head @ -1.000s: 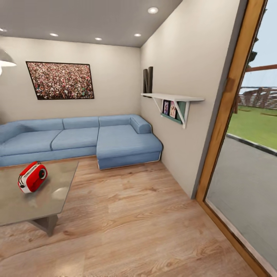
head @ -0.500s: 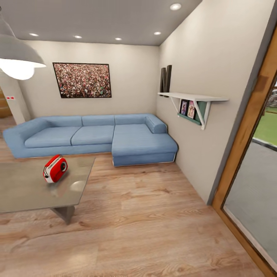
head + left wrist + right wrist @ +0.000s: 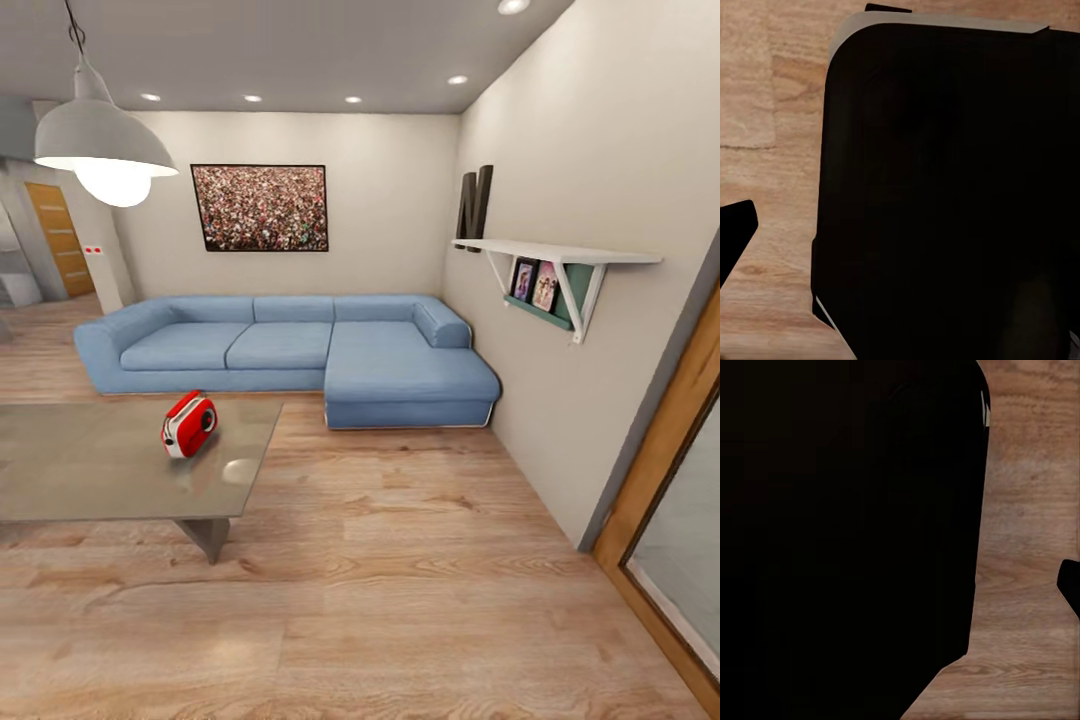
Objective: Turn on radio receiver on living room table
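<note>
Approach phase: radio receiver (image 3: 189, 424) sits on the table (image 3: 90, 470), well beyond either gripper's reach, so close in squarely first; can't tell either gripper's finger state.

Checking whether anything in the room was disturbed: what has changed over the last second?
Only the head camera turned left, bringing the pendant lamp and a doorway into sight. The radio receiver sits untouched on the table; the sofa hasn't moved.

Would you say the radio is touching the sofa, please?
Apart. In the head view the radio sits on the table, and a strip of wood floor shows between the table's far edge and the sofa.
</note>
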Robot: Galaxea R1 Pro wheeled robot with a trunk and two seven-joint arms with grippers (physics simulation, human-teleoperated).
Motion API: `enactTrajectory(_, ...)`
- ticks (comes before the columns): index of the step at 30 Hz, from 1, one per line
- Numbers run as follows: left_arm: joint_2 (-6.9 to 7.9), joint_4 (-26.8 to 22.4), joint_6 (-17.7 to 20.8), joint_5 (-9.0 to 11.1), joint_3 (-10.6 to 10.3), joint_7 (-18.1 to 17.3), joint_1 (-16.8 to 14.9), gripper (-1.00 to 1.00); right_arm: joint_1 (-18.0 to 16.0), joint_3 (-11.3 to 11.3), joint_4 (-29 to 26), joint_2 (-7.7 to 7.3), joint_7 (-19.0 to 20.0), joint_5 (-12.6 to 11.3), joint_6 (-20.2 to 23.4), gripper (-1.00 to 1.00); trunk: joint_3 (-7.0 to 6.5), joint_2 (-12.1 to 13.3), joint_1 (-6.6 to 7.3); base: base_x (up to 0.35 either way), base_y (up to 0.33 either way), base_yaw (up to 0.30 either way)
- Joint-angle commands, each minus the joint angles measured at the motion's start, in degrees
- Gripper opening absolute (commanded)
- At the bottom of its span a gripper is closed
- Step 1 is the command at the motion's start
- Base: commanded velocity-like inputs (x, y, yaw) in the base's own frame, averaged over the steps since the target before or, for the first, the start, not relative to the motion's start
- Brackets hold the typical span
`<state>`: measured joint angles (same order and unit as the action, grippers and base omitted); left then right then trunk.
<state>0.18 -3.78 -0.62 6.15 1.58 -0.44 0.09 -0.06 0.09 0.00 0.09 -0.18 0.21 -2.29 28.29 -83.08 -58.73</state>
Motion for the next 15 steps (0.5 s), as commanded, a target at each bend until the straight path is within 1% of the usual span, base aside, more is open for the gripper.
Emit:
enactTrajectory(1,0.00,0.0,0.0,0.0,0.0,0.0,0.0,1.00,0.0,0.0,0.0,0.00,0.0,0.0,0.0,1.00,0.01,0.0,0.00,0.000,0.000,0.057)
enactTrajectory(15,-0.08,0.0,0.1,0.0,-0.1,0.1,0.0,1.00,0.0,0.0,0.0,0.00,0.0,0.1,0.0,1.00,0.01,0.0,0.00,0.000,0.000,0.006)
